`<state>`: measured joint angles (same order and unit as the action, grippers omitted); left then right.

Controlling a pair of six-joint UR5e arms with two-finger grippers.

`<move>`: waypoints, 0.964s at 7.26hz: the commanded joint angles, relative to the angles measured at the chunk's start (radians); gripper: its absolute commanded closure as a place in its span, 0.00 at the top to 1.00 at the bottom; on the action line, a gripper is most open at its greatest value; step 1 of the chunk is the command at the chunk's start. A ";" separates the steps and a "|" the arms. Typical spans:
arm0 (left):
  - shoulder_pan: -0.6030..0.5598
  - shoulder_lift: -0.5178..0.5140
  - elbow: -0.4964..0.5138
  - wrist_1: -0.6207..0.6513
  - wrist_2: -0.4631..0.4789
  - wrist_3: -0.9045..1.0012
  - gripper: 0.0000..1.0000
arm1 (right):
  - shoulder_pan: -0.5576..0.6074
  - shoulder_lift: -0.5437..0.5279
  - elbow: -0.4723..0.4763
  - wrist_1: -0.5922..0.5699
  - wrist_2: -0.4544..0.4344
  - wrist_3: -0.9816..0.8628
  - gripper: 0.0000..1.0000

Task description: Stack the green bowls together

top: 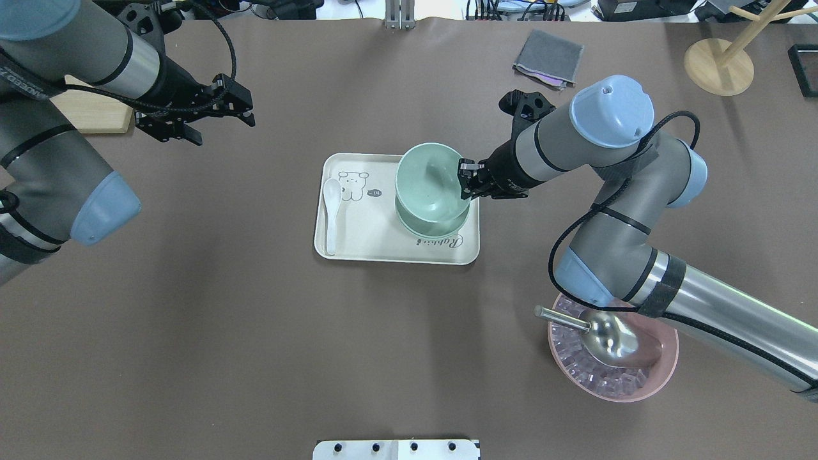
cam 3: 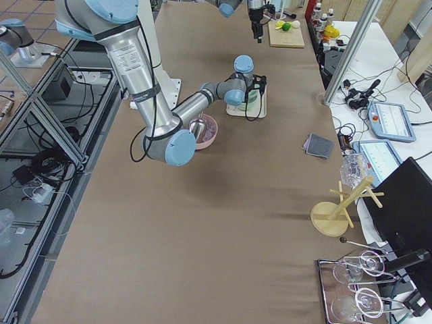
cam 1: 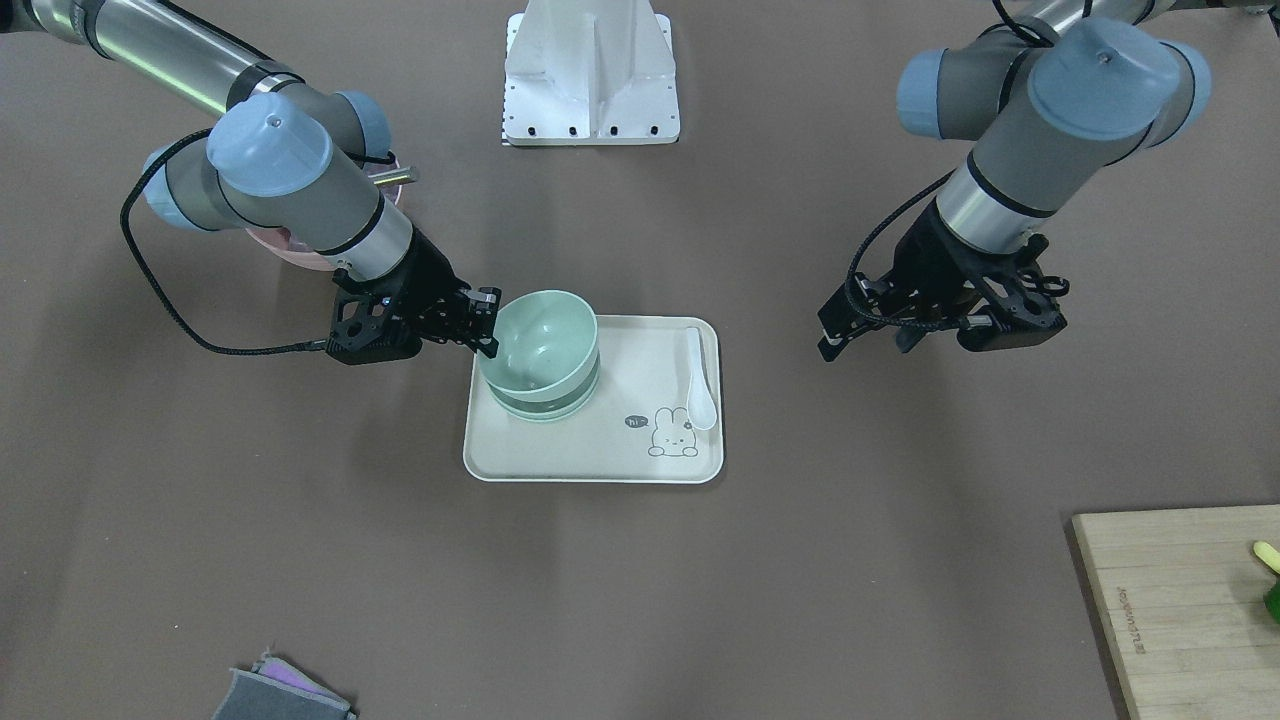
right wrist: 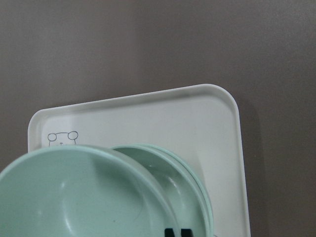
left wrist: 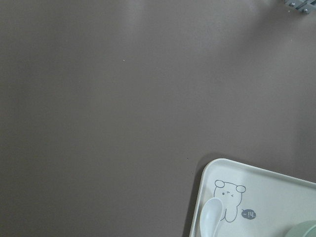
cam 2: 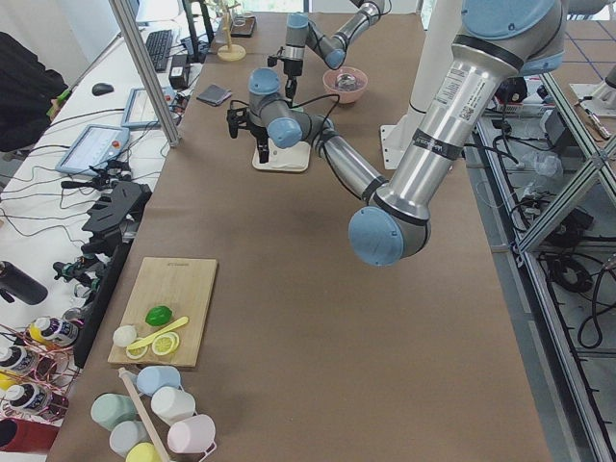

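Observation:
My right gripper (top: 466, 181) is shut on the rim of one pale green bowl (top: 427, 182) and holds it over the other green bowls (top: 441, 229), nested on a cream tray (top: 364, 246). The held bowl sits a little off-centre over them; I cannot tell whether it touches them. In the front view the held bowl (cam 1: 545, 335) is above the stack (cam 1: 548, 408), with the right gripper (cam 1: 487, 322) at its rim. The right wrist view shows the held bowl (right wrist: 74, 197) over the lower bowls (right wrist: 185, 187). My left gripper (top: 220, 128) is open and empty, well left of the tray.
A white spoon (top: 331, 211) lies on the tray's left side. A pink bowl (top: 664, 364) with a metal scoop (top: 601, 335) and clear cubes stands under the right arm. A wooden board (top: 89, 112), a grey cloth (top: 548, 57) and a wooden stand (top: 719, 64) are at the table's far edges.

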<state>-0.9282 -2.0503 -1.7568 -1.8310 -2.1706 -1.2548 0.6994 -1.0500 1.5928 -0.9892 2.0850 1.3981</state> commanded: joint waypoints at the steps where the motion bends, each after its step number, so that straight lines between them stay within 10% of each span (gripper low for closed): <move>1: 0.000 -0.004 0.008 0.001 0.000 0.000 0.98 | 0.000 -0.005 -0.014 0.003 0.000 -0.001 0.00; 2: 0.000 -0.005 0.010 -0.001 -0.002 0.000 0.98 | 0.012 -0.007 -0.014 0.001 0.000 0.002 0.99; 7: -0.009 0.002 -0.007 -0.007 0.002 0.002 0.98 | 0.179 -0.028 0.071 -0.087 0.192 0.024 1.00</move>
<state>-0.9310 -2.0529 -1.7518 -1.8346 -2.1707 -1.2544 0.7951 -1.0630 1.6224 -1.0210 2.1878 1.4184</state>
